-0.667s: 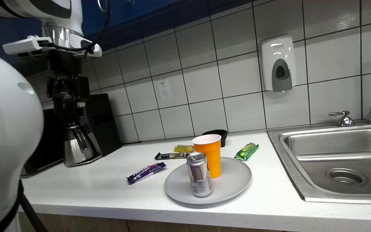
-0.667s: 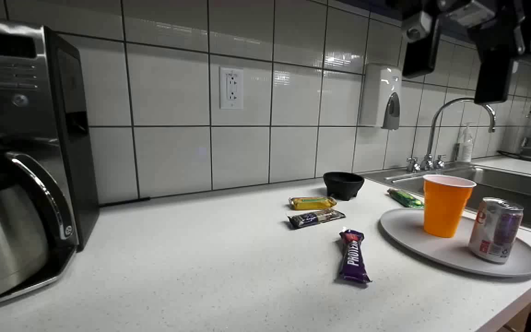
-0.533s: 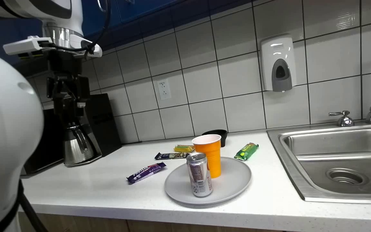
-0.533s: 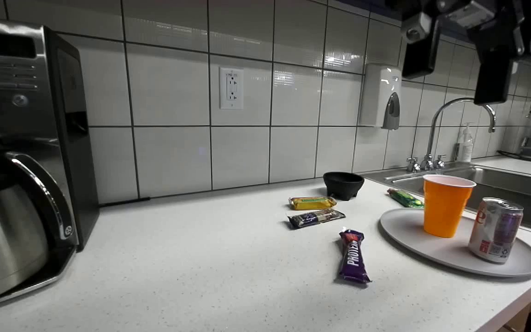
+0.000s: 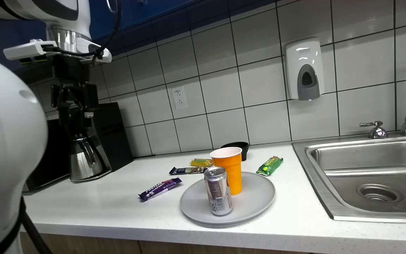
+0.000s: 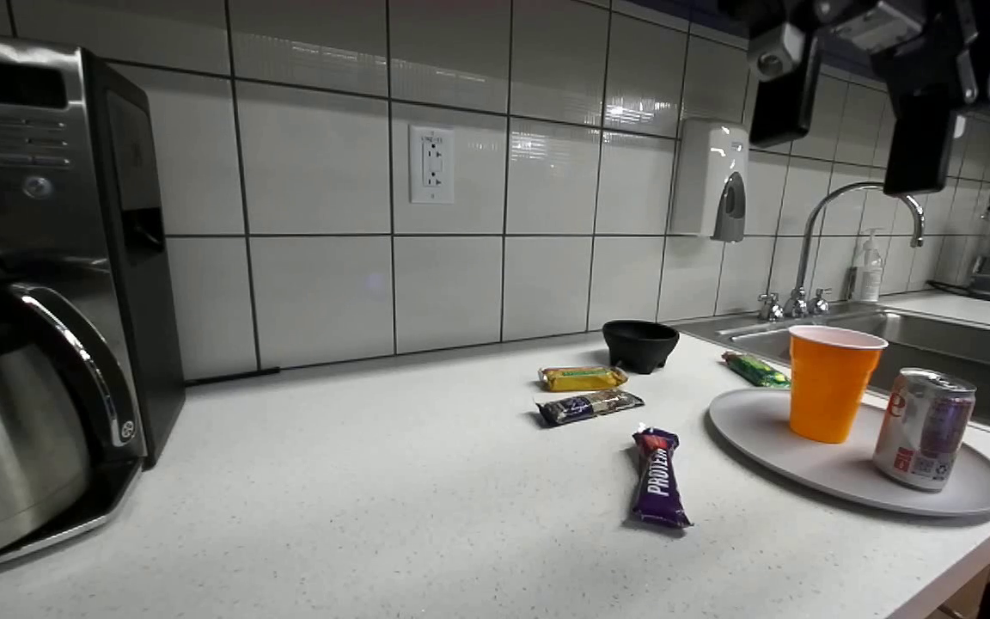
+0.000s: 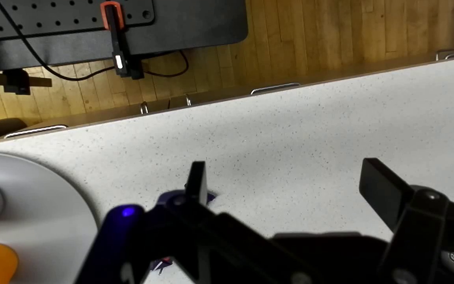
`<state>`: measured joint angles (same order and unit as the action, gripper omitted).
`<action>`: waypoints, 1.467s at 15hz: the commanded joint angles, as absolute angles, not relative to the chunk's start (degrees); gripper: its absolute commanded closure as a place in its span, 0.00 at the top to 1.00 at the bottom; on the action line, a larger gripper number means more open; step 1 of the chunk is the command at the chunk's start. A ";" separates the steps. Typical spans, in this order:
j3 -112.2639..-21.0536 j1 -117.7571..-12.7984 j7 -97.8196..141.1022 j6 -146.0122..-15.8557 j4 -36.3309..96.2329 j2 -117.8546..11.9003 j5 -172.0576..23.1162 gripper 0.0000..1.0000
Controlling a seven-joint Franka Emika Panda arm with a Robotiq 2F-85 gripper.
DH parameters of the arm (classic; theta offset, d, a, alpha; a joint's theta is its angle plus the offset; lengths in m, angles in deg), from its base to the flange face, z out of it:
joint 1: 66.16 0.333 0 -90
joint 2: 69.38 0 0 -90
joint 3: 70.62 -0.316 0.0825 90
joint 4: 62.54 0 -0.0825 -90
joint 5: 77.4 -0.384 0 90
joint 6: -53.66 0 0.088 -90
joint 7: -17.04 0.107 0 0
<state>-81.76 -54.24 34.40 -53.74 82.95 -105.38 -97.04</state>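
The fingers [image 6: 920,150] are black. The protein bar [image 6: 659,481] is purple, the cup [image 6: 833,387] orange, the bench [image 7: 278,138] white with dark specks.

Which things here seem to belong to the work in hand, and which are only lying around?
Probably part of the work:
the claw, open and holding nothing
the purple protein bar, seemingly nearest to the claw

Probably just lying around:
the orange cup and silver can, on the grey plate
yellow bar, dark bar, green bar
black bowl
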 commanded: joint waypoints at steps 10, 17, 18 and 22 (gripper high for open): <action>-83.49 -54.83 33.93 -52.38 84.28 -105.86 -95.75 1.00; -83.30 -56.65 34.55 -51.59 86.76 -107.31 -88.74 1.00; -82.94 -56.99 34.34 -51.78 87.11 -107.60 -87.82 1.00; -81.35 -58.59 33.07 -52.81 88.38 -108.47 -85.10 1.00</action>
<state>-82.03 -56.74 34.27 -53.02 86.43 -105.49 -87.09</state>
